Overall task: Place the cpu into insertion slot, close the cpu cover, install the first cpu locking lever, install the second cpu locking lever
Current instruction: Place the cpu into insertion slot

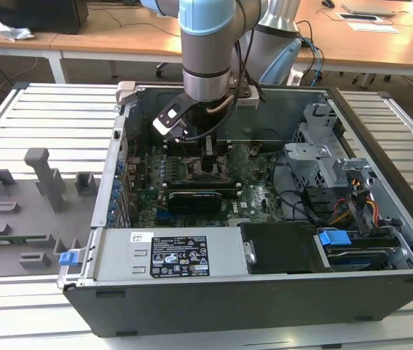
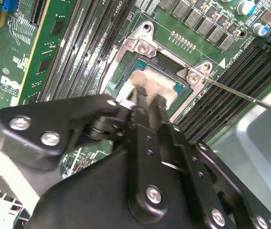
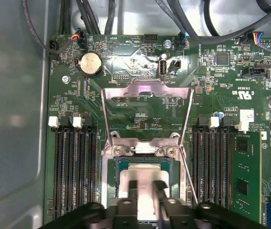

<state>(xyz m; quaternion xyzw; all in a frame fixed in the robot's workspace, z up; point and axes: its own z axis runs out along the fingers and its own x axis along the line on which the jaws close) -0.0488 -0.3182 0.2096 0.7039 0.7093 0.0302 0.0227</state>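
Inside the computer case [image 1: 213,306], the end effector [image 3: 147,187], fingers [image 3: 133,191] parted, hangs over the cpu [image 3: 145,176] in the insertion slot [image 3: 122,165].

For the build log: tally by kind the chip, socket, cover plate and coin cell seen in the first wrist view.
cpu: 1
insertion slot: 1
cpu cover: 1
coin cell: 1
Total: 4
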